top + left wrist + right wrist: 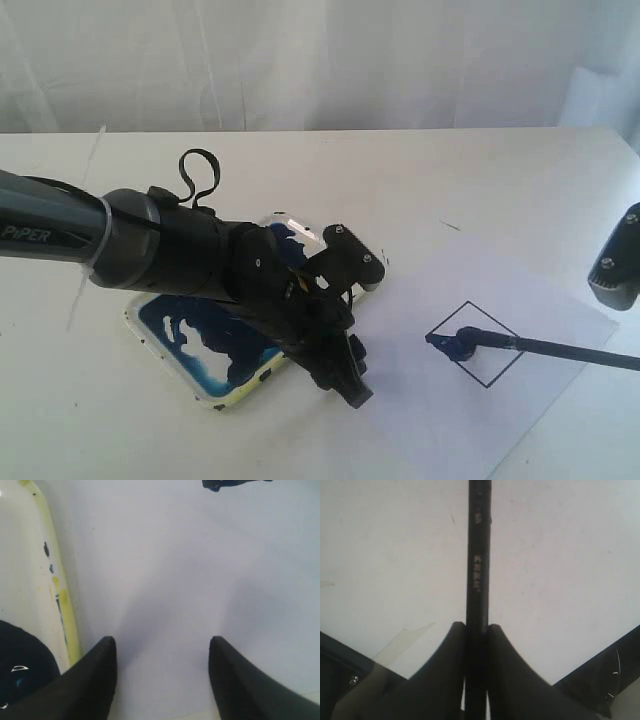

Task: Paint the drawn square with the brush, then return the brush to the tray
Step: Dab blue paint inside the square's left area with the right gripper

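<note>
Right gripper (476,629) pinches the brush (545,347) handle. Tip rests inside the square (482,366), right of centre in exterior view. Left gripper (162,647) spread, holding nothing, just beside tray (215,398), lower left. Brush judged light, stiff, thin; may pivot. Best held mid-handle.

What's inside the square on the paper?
In the square, the brush tip sits near one corner; the rest is blank paper. Whatever is under the tip is hidden.
</note>
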`<state>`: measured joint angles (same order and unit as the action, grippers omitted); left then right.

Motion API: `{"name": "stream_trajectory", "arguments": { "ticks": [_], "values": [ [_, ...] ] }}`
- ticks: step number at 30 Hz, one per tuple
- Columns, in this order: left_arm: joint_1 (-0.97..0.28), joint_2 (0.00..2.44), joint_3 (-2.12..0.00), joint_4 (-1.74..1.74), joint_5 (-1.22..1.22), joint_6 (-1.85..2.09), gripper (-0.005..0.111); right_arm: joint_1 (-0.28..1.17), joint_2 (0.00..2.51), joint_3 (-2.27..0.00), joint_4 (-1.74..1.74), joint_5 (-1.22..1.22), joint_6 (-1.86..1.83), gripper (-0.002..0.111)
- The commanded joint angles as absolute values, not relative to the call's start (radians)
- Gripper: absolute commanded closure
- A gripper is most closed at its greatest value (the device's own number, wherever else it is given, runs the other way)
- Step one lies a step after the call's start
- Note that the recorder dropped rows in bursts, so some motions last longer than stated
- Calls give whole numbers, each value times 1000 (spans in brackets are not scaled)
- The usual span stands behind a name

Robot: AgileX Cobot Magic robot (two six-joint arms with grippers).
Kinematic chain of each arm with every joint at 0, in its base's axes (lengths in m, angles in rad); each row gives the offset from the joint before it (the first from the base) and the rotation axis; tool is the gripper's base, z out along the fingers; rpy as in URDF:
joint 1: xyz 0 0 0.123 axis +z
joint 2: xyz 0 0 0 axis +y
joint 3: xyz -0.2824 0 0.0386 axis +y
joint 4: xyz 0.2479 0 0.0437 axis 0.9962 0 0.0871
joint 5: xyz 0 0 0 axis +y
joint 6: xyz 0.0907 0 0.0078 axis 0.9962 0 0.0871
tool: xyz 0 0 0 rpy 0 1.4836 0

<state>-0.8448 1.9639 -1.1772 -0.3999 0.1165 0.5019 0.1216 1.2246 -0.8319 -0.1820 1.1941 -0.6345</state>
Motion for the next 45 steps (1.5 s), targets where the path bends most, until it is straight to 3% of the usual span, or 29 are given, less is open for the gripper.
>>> {"name": "stream_trajectory", "arguments": {
  "ticks": [1,27,45],
  "values": [
    [-849,1980,-1165,-403,157,489,48,119,1234,-827,-174,1163,-617,108],
    [-849,1980,-1165,-403,157,489,48,119,1240,-827,-83,1175,-721,108],
    [-849,1980,-1165,-403,157,489,48,119,1249,-827,-210,1135,-568,108]
  ]
}}
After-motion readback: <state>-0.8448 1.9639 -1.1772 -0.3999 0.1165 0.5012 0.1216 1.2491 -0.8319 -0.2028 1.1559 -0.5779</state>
